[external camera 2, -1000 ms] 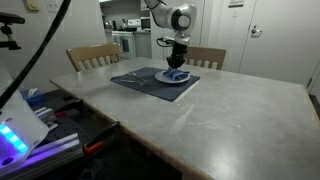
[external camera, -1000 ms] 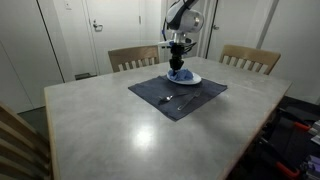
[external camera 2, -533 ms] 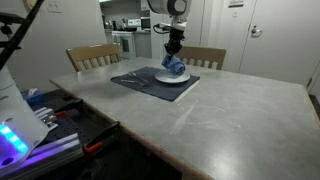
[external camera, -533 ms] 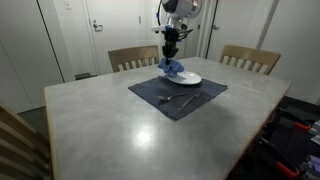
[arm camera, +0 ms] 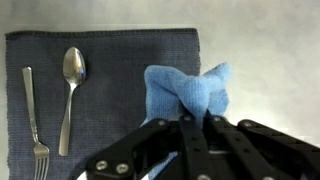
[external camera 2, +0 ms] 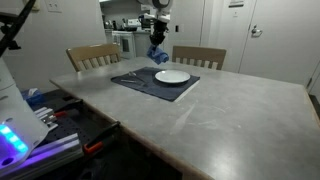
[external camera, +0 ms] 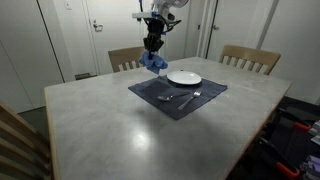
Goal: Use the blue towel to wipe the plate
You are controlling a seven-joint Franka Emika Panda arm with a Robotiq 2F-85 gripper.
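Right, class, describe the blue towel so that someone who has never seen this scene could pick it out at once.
Start at the big grey table and find the dark navy placemat with the white plate on it. Over the placemat's edge the gripper holds the blue towel in the air. It is the only soft, bunched, lighter-blue thing, unlike the flat placemat.

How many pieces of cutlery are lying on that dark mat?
2: a silver metal spoon and a silver metal fork lie side by side on the dark navy woven placemat; the bunched blue towel hides part of it.
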